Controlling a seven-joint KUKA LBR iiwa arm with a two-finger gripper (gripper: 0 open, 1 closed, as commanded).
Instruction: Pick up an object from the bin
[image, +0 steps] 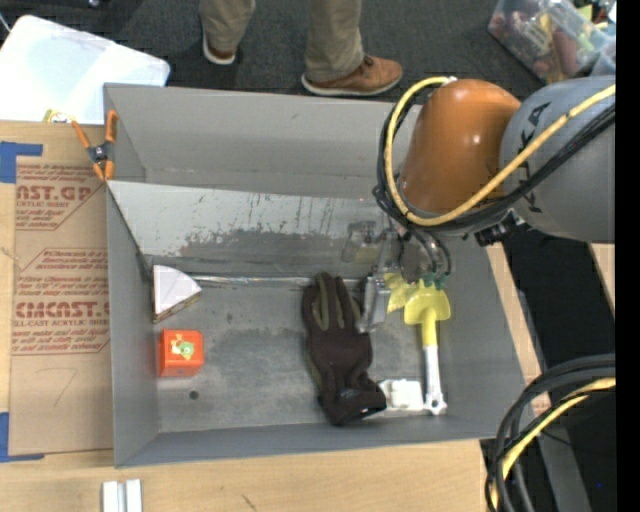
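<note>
1. Position. My orange wrist cover (462, 150) is the part nearest the camera, at the upper right of the frame, with yellow-and-black cables looped around it. Below it, my end effector (378, 300) reaches down into the right-middle of the bin (250, 130).

2. End effector state. I cannot tell how far open it is. No object is seen in its hold.

3. Objects.
- Dark glove (335, 350): lies flat on the bin floor, centre to lower centre of the frame, just left of my end effector.
- Yellow-headed tool (428, 325): just right of my end effector, its white handle running toward the lower edge of the bin.
- White wedge (175, 290) and orange cube (180, 353): left side of the bin, well apart from my end effector.

4. Progress. Judged from this layout, the pick is not done. Every object rests on the floor. The glove and the tool are the nearest candidates; I cannot tell which is the target. Closing, lifting and clearing the rim remain.

5. Markings. The cube's top face carries a small green-and-white mark, not readable. The dark letters on my grey link (560, 120) are partly covered by a cable, so I cannot read them whole.
</note>
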